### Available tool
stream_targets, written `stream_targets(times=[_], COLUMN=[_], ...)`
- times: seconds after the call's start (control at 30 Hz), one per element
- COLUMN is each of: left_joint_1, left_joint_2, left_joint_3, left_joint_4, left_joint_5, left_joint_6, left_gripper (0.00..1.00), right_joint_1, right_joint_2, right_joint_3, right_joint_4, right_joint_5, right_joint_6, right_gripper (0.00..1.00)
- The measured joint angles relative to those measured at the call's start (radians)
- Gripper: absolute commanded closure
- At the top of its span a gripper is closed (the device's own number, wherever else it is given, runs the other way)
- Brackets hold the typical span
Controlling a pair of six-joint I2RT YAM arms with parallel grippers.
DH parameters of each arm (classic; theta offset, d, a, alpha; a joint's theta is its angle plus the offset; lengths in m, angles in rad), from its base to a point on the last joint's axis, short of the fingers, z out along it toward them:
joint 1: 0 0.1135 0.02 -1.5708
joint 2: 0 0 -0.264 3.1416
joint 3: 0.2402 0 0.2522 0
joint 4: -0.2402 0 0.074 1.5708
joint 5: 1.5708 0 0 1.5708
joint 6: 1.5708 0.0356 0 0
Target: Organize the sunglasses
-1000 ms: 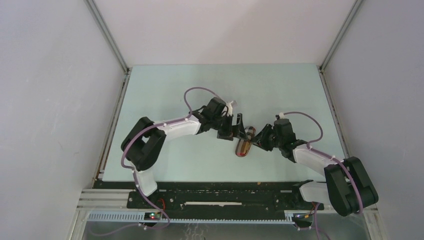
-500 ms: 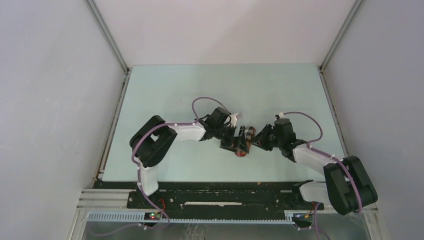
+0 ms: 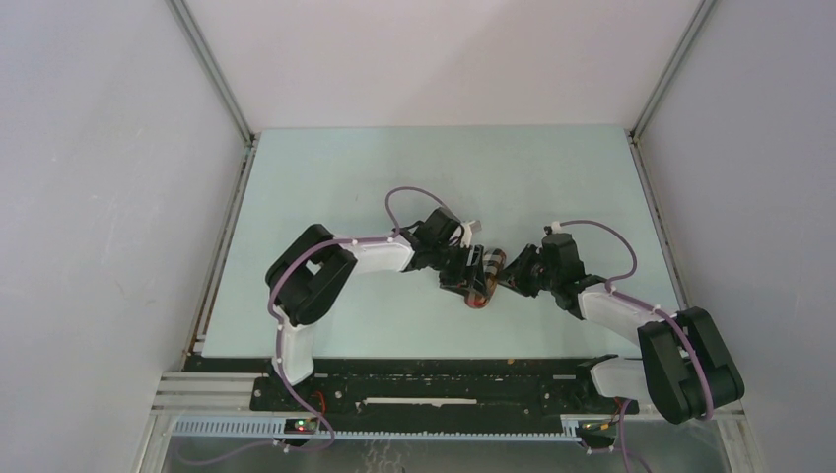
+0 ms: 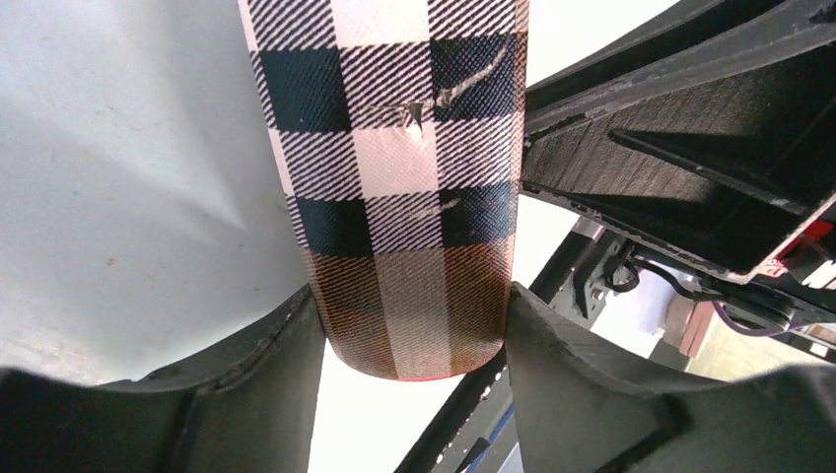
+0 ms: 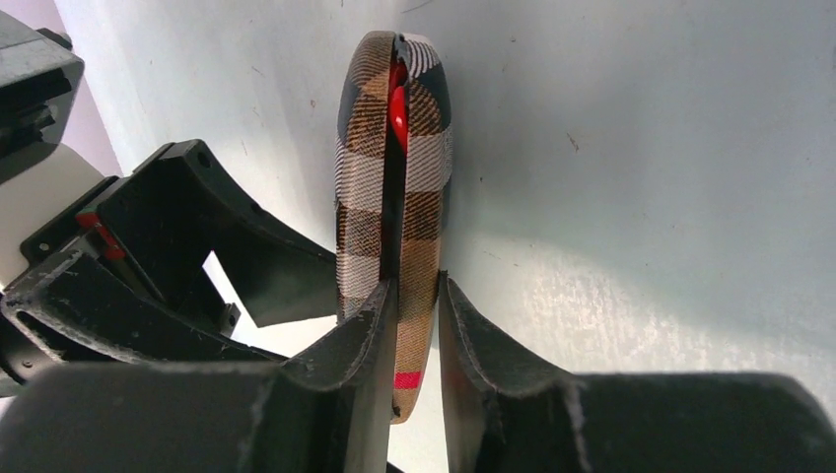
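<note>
The brown plaid case (image 3: 482, 283) lies mid-table between my two grippers. My left gripper (image 3: 467, 275) is on its left side; in the left wrist view my left gripper (image 4: 409, 330) has the case's rounded end (image 4: 394, 197) pinched between both fingers. My right gripper (image 3: 509, 278) is on the case's right side. In the right wrist view my right gripper (image 5: 414, 305) is shut on one half of the case (image 5: 424, 227), and the case stands slightly ajar. The sunglasses (image 5: 397, 110) show only as a bit of red frame inside the slit; the remainder is hidden.
The pale green table (image 3: 325, 187) is bordered by metal rails left and right and white walls beyond. The right gripper's black body (image 4: 690, 177) sits close beside the case in the left wrist view. The blue cloth is out of view.
My left arm has come down and slightly toward the near edge, bringing its gripper onto the case and around its end. The right gripper has stayed on the case.
</note>
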Motion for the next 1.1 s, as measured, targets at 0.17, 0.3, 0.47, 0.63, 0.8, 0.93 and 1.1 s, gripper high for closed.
stream_targets(times=[0.17,0.3,0.47,0.63,0.8,0.93,1.1], left_joint_1=[-0.006,-0.013,-0.010,-0.006,-0.002,0.000,0.002], left_joint_2=[0.012,0.014,0.005,-0.015,-0.039,-0.062,-0.088], left_joint_3=[0.055,0.104,0.126,0.139,0.138,0.138,0.139], left_joint_4=[-0.081,-0.158,-0.209,-0.284,-0.340,-0.355,-0.354], left_joint_5=[-0.048,-0.154,-0.253,-0.372,-0.435,-0.444,-0.440], left_joint_6=[0.018,0.047,0.063,0.111,0.166,0.182,0.183], left_gripper=[0.59,0.63,0.61,0.26,0.01,0.00,0.00], right_joint_1=[0.000,-0.024,-0.054,-0.062,-0.083,-0.090,-0.091], right_joint_2=[0.000,-0.013,-0.059,-0.145,-0.181,-0.191,-0.233], right_joint_3=[0.006,0.023,0.062,0.067,0.067,0.067,0.067], right_joint_4=[-0.010,-0.040,-0.094,-0.145,-0.188,-0.219,-0.243], right_joint_5=[0.011,0.006,-0.016,0.019,0.066,0.102,0.132], right_joint_6=[-0.006,-0.035,-0.078,-0.099,-0.116,-0.123,-0.131], right_gripper=[0.68,0.66,0.65,0.63,0.63,0.63,0.62])
